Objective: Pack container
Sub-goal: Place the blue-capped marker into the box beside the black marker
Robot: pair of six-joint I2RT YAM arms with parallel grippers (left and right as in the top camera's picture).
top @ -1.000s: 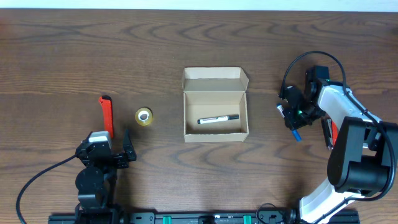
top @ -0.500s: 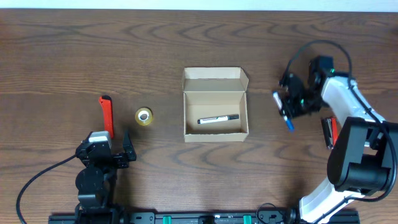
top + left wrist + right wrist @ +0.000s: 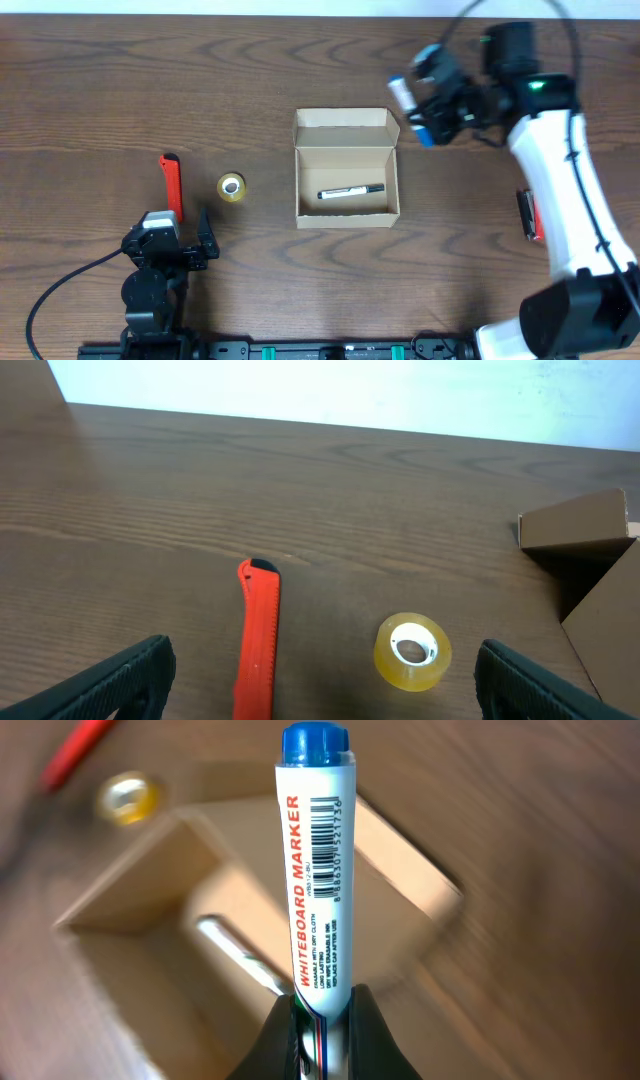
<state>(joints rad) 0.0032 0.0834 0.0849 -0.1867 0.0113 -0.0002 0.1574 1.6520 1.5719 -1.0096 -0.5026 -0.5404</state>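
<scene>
The container (image 3: pixel 346 210) is an open tan cardboard box at the table's middle, flap lid folded back; a black-capped marker (image 3: pixel 351 191) lies inside. It also shows in the right wrist view (image 3: pixel 150 910) and its corner in the left wrist view (image 3: pixel 590 540). My right gripper (image 3: pixel 432 108) is shut on a blue-capped whiteboard marker (image 3: pixel 314 860) and holds it in the air just right of the box's back right corner. My left gripper (image 3: pixel 172 247) is open and empty near the front left, its fingertips at the left wrist view's bottom corners (image 3: pixel 320 695).
A red utility knife (image 3: pixel 172 185) and a roll of clear tape (image 3: pixel 231 187) lie left of the box; both show in the left wrist view (image 3: pixel 257 640) (image 3: pixel 412 651). A red and black object (image 3: pixel 530 214) lies on the table at the right.
My right gripper has lifted the blue-capped marker off the table and carried it left and toward the back, up to the box's back right corner. The left arm has not moved.
</scene>
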